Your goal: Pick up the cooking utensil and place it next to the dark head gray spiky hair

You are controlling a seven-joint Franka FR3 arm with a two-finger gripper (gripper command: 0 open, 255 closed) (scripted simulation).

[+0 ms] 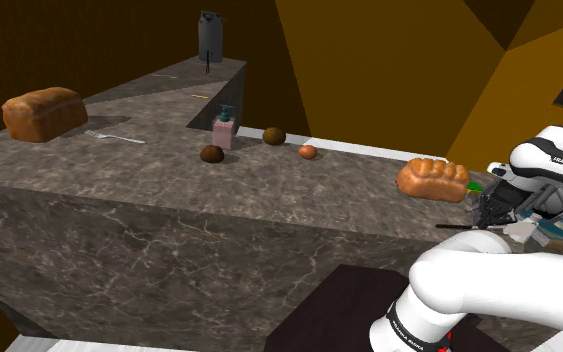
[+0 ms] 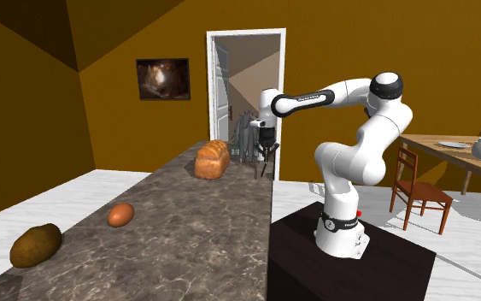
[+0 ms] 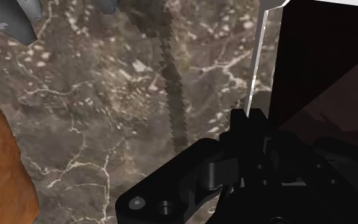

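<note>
My black gripper [image 1: 493, 212] hangs over the near end of the dark marble counter [image 1: 269, 200], just past an orange-brown bread loaf [image 1: 432, 178]. In the wrist view the gripper [image 3: 247, 121] is shut, with no utensil seen in it. Its long, toothed shadow falls on the marble. In the second exterior view the gripper's thin dark fingers dangle just above the counter's end. A grey spiky object [image 2: 245, 135] stands right behind it, and grey pieces [image 3: 18, 19] also show ahead of the fingers.
Along the counter lie a second bread loaf [image 1: 44, 113], a fork [image 1: 114, 135], a pink soap dispenser [image 1: 225, 128], two dark brown lumps [image 1: 212, 153] and an egg-like ball [image 1: 308, 151]. A dark canister [image 1: 209, 35] stands at the back. A wooden chair [image 2: 418, 192] and table [image 2: 452, 145] stand behind the stand.
</note>
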